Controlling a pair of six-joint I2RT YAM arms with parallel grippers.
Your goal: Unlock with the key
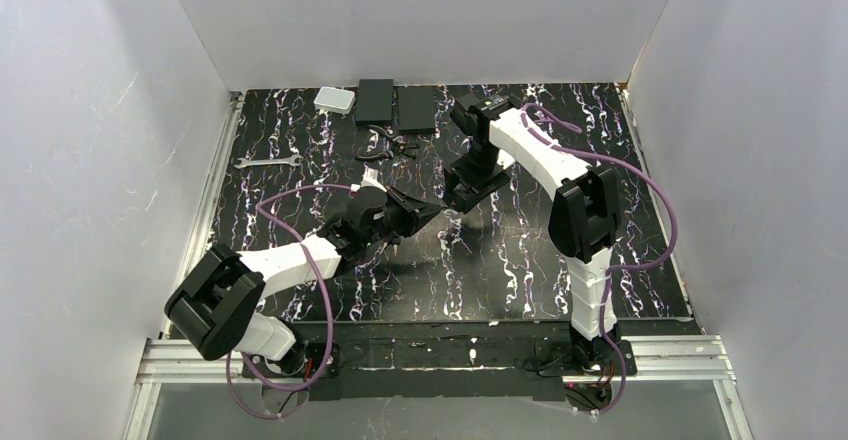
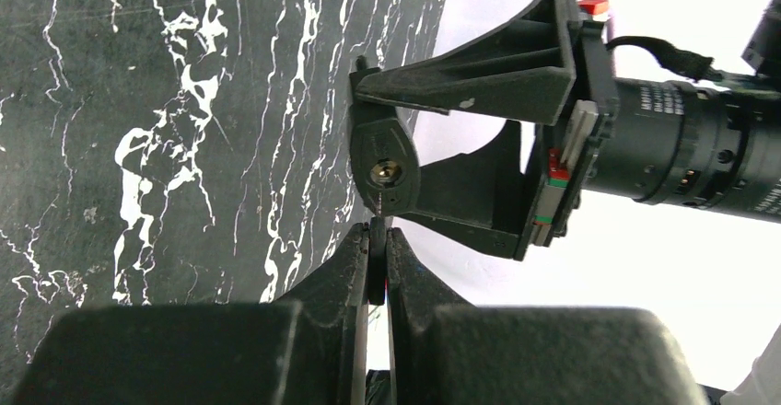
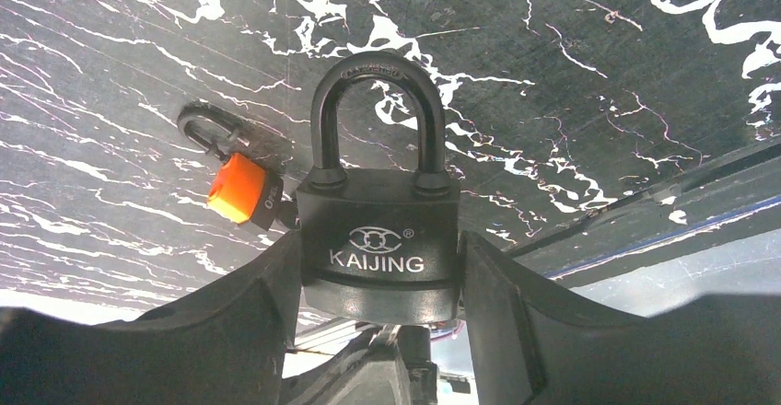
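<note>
Right gripper (image 3: 379, 260) has the black padlock (image 3: 378, 212) clamped by its sides, both shackle legs down in the body. A small orange-and-black padlock, its shackle open, shows just off the black padlock's upper left corner in the right wrist view, one end hidden behind the padlock. Left gripper (image 2: 376, 239) is squeezed together, tips right under the padlock's keyhole (image 2: 386, 173). The key's pinched in there.

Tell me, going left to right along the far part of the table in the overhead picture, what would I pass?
Silver wrench → white box → black box → second black box.
</note>
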